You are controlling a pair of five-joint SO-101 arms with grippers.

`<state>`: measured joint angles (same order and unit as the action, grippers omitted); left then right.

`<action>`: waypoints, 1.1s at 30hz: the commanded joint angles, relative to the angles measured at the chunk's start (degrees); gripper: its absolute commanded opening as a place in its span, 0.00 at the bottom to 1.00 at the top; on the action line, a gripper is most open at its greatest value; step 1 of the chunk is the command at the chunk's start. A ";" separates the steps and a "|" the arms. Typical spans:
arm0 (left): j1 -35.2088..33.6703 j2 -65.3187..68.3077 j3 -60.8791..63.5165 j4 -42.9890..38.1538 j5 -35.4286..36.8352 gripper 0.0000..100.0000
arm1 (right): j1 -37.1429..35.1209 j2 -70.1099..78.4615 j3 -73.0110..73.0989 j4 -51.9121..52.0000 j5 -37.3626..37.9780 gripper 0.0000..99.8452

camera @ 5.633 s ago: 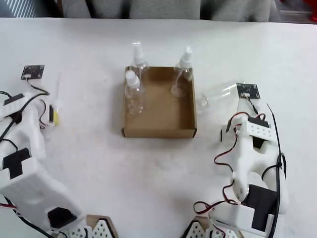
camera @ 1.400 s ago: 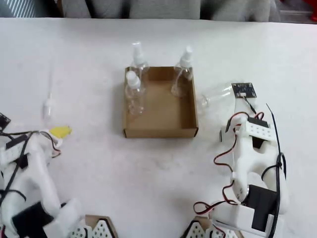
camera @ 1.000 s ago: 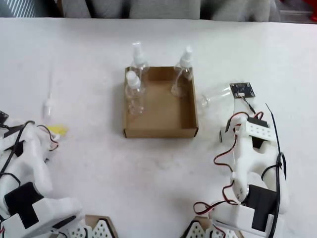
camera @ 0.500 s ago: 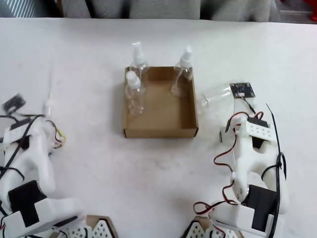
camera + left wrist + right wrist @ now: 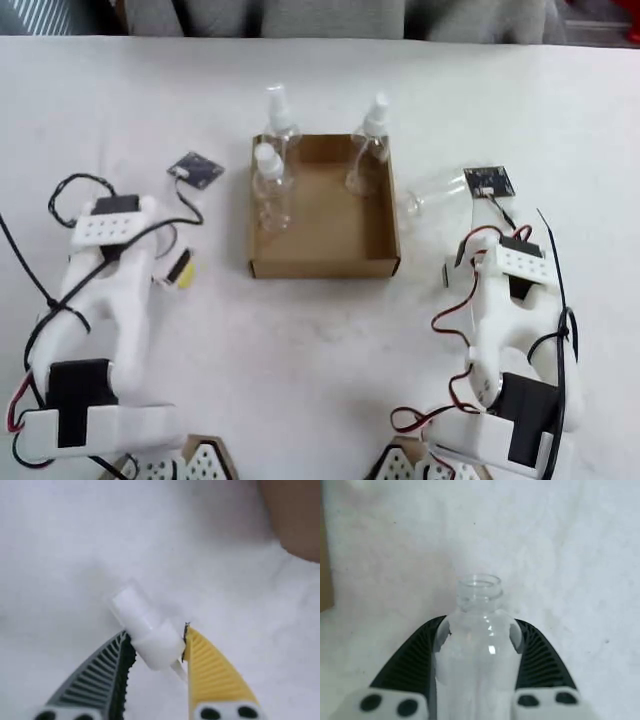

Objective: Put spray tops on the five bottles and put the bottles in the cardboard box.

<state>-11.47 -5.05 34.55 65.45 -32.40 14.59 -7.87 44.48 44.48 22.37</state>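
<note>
Left gripper (image 5: 155,636) clamps spray top (image 5: 145,630), left of cardboard box (image 5: 320,267); right gripper (image 5: 481,626) grips uncapped bottle (image 5: 478,650) at shoulder, just right of box; bottle's long axis roughly level, open neck pointing toward box; box sits between your two arms, so you carry top across it to that neck; dip tube (image 5: 176,669) barely visible, probably trailing back into grip; three capped bottles (image 5: 271,190) at box, third in its far left corner.

White table (image 5: 320,340), grey furniture (image 5: 330,17) behind it
</note>
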 commanded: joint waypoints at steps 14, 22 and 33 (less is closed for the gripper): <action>3.65 -0.04 -1.14 -2.29 24.35 0.23 | -0.22 -0.13 0.00 0.75 0.79 0.02; 1.36 0.04 -0.35 -2.46 40.00 0.23 | -0.22 -0.22 0.00 0.75 0.79 0.02; 1.45 -0.04 6.07 -9.05 40.09 0.23 | -0.13 -0.22 0.00 0.75 0.79 0.02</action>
<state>-9.36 -5.05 40.88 57.89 6.90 14.59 -7.87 44.48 44.48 22.37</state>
